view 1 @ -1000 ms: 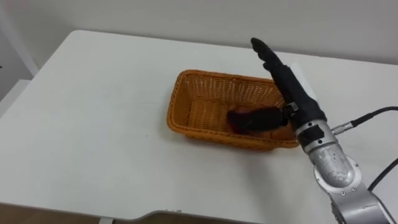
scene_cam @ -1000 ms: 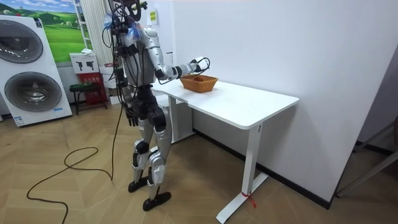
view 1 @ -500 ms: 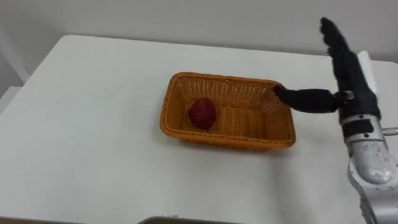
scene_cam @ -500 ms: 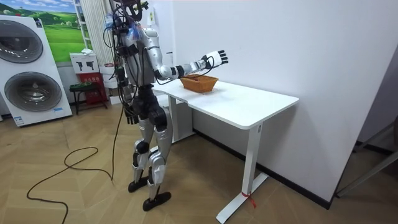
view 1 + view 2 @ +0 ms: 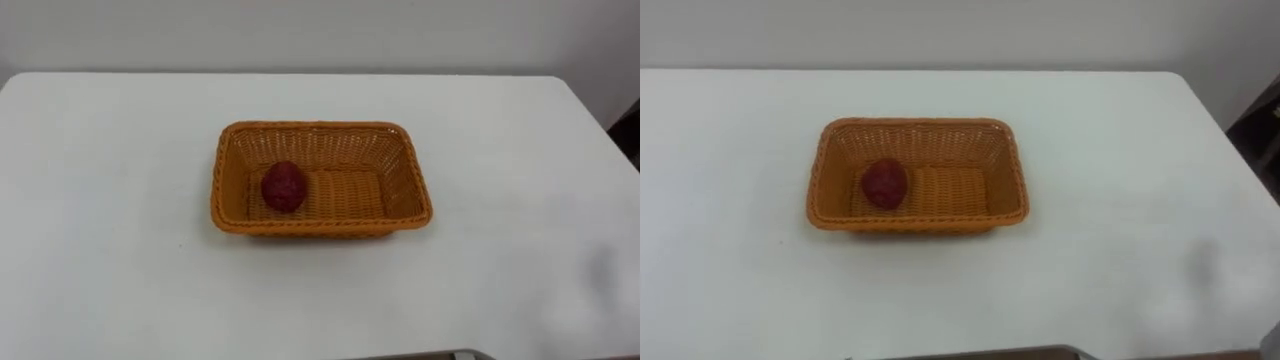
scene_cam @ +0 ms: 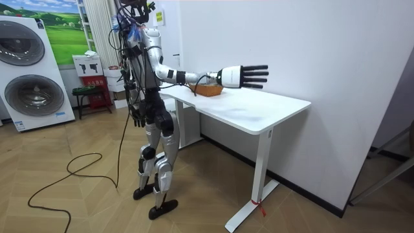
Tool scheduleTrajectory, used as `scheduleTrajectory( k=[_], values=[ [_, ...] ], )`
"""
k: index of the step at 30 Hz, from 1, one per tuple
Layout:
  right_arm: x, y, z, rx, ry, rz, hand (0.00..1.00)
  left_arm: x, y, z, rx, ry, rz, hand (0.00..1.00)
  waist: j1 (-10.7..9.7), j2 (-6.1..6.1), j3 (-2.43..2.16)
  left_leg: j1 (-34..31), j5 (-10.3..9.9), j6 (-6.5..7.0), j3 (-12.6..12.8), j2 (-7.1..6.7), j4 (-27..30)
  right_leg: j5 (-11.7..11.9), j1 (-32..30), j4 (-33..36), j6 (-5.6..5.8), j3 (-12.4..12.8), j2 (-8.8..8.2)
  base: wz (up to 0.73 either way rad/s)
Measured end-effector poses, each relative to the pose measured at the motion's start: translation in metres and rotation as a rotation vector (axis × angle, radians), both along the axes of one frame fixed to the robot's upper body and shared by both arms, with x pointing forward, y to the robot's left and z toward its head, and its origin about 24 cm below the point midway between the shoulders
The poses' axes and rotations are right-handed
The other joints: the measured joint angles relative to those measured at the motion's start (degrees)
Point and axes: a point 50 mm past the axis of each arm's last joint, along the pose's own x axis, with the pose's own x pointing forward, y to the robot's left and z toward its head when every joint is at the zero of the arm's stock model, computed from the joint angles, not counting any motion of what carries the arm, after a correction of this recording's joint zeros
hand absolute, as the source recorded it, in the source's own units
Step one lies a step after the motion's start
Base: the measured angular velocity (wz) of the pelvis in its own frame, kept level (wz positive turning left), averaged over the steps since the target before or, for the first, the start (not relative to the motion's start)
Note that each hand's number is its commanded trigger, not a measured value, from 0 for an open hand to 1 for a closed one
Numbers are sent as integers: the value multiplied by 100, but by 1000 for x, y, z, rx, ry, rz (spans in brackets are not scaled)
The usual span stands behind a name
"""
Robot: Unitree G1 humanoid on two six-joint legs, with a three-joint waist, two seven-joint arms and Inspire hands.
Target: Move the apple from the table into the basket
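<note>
A dark red apple [image 5: 284, 187] lies in the left half of an orange wicker basket [image 5: 410, 190] that stands mid-table on the white table [image 5: 100, 200]. The same apple [image 5: 884, 184] and basket [image 5: 1008, 175] show in the right eye view. No hand touches either one. In the room view my right hand [image 6: 240, 76] is stretched out level above the table, just past the basket [image 6: 208, 90], its fingers straight and spread, holding nothing. My left hand [image 6: 136, 119] hangs at my side. I stand at the table's long side.
The table [image 6: 252, 110] stands against a white wall, with bare top all round the basket. Its right edge [image 5: 600, 125] drops off to the floor. Two washing machines [image 6: 29, 84] and a red stool [image 6: 90, 97] stand behind me at the room view's left.
My right hand has let go of the apple in the basket, lifted out, and swung to the right out of the eye views. The head camera has shifted too.
</note>
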Motion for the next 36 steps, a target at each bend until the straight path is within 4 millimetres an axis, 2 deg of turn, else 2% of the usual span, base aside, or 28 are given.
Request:
scheduleTrajectory(
  k=[1, 5, 6, 9, 12, 13, 15, 17, 21, 27, 31, 36],
  values=[
    [-8, -2, -7, 28, 19, -35, 0, 0, 1, 0, 3, -3, 9, 0, -3, -6, 0, 0, 0, 0, 2, 0, 0, 0, -2, 2, 0, 0, -1, 0],
    [-76, -7, -55, 231, 184, -270, 0, 0, 6, 3, 25, -12, 56, 0, -82, -13, -24, -14, 0, 0, 6, 0, -8, 0, 6, -3, 0, -66, -5, 7],
    [-94, -4, -67, 290, 228, -325, 0, -1, 7, 3, 28, -15, 63, 0, -59, 6, -22, -10, 0, 0, 30, 2, -7, 0, -1, -6, 0, -60, -4, -8],
    [-130, 11, -92, 430, 329, -426, 0, -2, 6, 3, 25, -11, 70, 0, -51, 54, -13, 5, 0, 0, 135, 5, -3, -1, -17, -4, 1, 21, -3, -16],
    [-152, 28, -109, 529, 411, -456, 0, -2, 6, 3, 21, -10, 70, 0, -49, 61, -10, 29, 0, 0, 140, 15, 0, 0, -18, 11, 1, 32, 4, -8],
    [-159, 37, -116, 566, 448, -447, 0, -2, 5, 3, 16, -8, 67, 0, -36, 98, 15, 45, -1, 0, 141, 20, 1, 0, -39, 18, 0, 48, 11, 0],
    [-164, 55, -129, 656, 493, -407, 0, 2, 2, 1, 5, -18, 69, 0, 13, 104, 19, 11, -4, 3, 143, 29, 4, -1, -137, 127, -1, 67, 19, -2],
    [-162, 66, -136, 706, 504, -357, 0, 1, -1, 0, -10, -13, 71, 0, 96, 134, 25, 0, -15, 14, 160, 34, -9, -1, -226, 180, 0, 160, 38, -14],
    [-166, 91, -152, 837, 551, -222, 0, -3, -5, -3, -54, 19, 75, 0, 163, 170, 27, -37, -17, 19, 122, 30, 36, 21, -214, 184, 9, 143, 33, 1],
    [-176, 111, -163, 998, 589, -35, 0, -5, -13, -6, -81, 31, 75, 0, 189, 344, 33, -37, -7, 29, 52, 4, 50, 17, -172, 192, 15, 23, -2, 9],
    [-177, 122, -167, 1040, 705, 119, 0, 0, -15, -7, -86, 21, 69, 0, 272, 345, 37, -30, -6, 29, 80, 10, 66, 11, -166, 188, 7, 19, -3, -4],
    [-163, 129, -171, 983, 907, 369, 0, 0, -24, -11, -111, 46, 53, 0, 348, 355, 49, -14, -7, 30, 98, -6, 64, 8, -165, 185, 14, 39, -16, 0]
  ],
)
